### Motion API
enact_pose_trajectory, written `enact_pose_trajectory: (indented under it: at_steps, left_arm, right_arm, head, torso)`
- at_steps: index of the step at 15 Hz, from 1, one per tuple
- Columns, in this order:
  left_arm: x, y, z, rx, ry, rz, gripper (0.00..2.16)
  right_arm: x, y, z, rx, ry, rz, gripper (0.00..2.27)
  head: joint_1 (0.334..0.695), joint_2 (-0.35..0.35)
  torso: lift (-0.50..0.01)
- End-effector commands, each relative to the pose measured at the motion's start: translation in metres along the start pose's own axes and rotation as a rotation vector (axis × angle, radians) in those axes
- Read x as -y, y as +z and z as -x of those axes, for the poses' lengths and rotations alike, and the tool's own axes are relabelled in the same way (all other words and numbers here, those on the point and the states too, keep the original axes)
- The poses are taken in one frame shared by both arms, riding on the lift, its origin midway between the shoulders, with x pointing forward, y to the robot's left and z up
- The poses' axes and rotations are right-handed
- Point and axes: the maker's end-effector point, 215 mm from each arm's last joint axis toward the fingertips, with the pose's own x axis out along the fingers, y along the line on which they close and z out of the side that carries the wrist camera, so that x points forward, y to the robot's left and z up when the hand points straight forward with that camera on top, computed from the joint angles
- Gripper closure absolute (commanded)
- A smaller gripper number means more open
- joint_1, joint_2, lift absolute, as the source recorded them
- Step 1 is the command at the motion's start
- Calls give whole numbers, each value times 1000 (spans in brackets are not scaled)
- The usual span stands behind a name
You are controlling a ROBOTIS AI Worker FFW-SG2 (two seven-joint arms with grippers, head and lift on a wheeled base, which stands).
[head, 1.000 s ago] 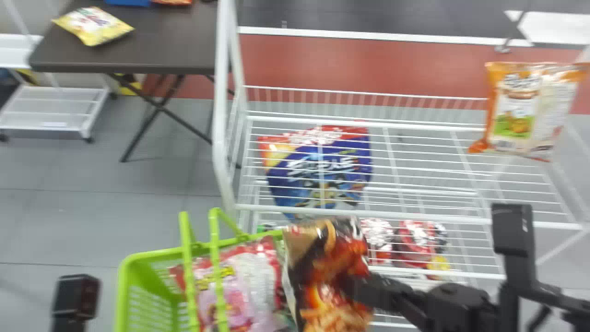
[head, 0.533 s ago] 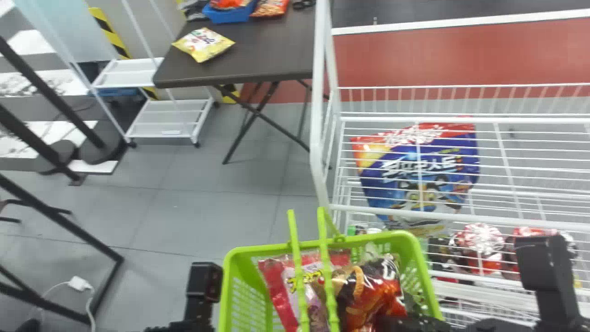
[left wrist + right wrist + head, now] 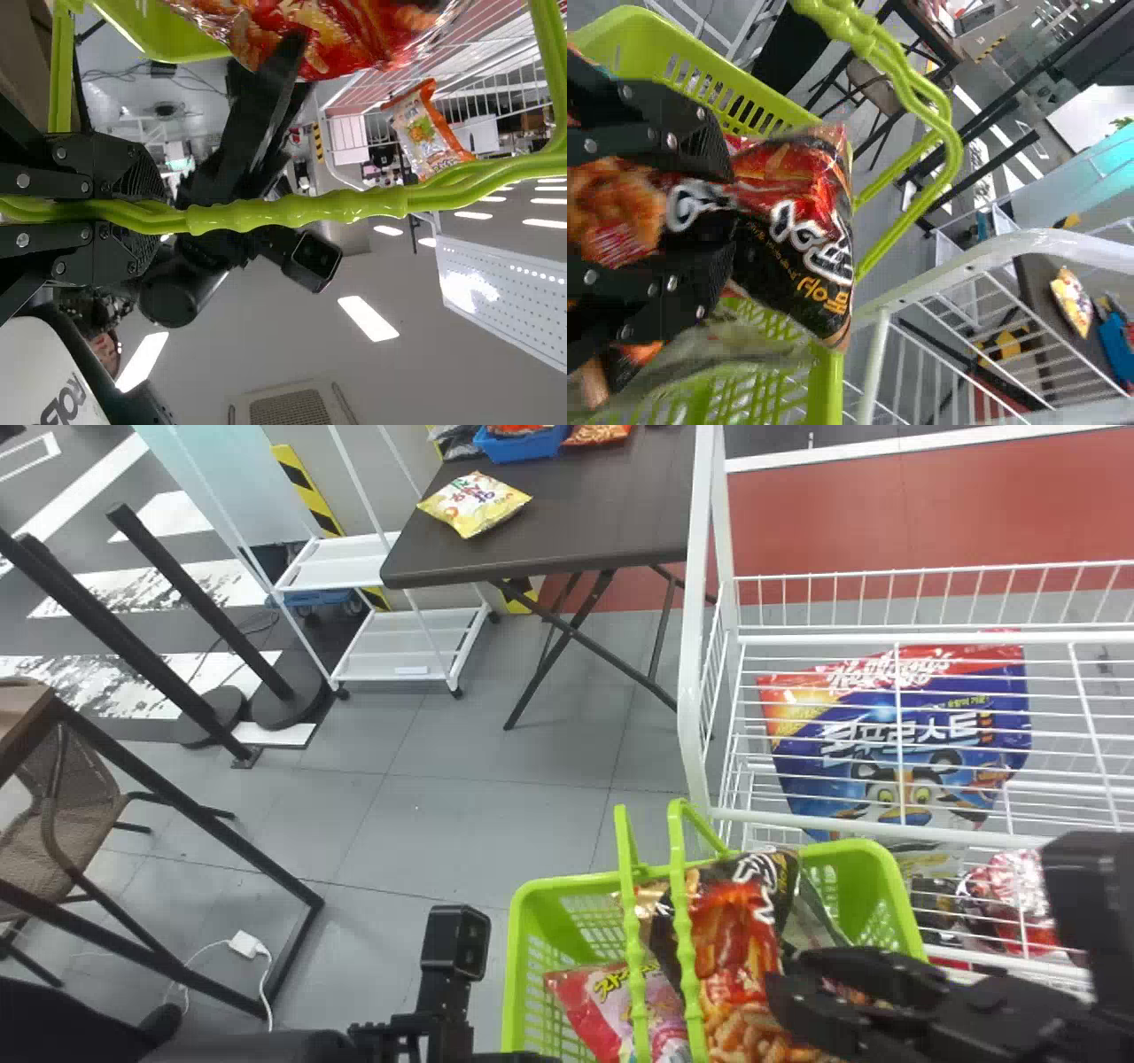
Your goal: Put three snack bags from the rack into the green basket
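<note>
Our left gripper (image 3: 443,1036) clamps the handles (image 3: 684,957) of the green basket (image 3: 567,885). Inside lies a pink bag (image 3: 585,1001); to its right, at the basket's opening, our right gripper (image 3: 784,985) lets go of a red-black bag (image 3: 731,921). Beyond, the rack (image 3: 695,691) holds a blue bag (image 3: 819,779).

From here I see a way down into the green basket (image 3: 523,957) between its left wall and the upright handles (image 3: 682,921), which bar a straight sweep across. The dark red snack bag (image 3: 735,921) and my right gripper (image 3: 784,979), its jaws opening around it, crowd the right side; beyond the rim, the white rack's post (image 3: 691,717) and wire shelf (image 3: 797,818) obstruct, with open air left of the post.
</note>
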Motion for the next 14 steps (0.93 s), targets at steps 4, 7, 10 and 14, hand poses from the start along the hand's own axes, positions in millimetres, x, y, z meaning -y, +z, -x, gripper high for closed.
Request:
enact_pose_trajectory:
  at_steps: [4,7,10,14]
  left_arm:
    - [0,0,7,15,4,7,2148]
    - [-2,0,11,23,10,11,2148]
    - [-2,0,11,22,10,11,2148]
    - [-2,0,12,25,12,13,2148]
  right_arm:
    - [58,67,73,223,-187,38,53]
    - [132,106,114,469,-436,150,56]
    - [193,79,125,530,-597,132,60]
    - [227,46,138,566,-673,101,63]
  head:
    - [695,252]
    - [695,83]
    - [695,-83]
    - [695,-177]
  torso:
    - [0]
    - [0]
    - [0]
    - [0]
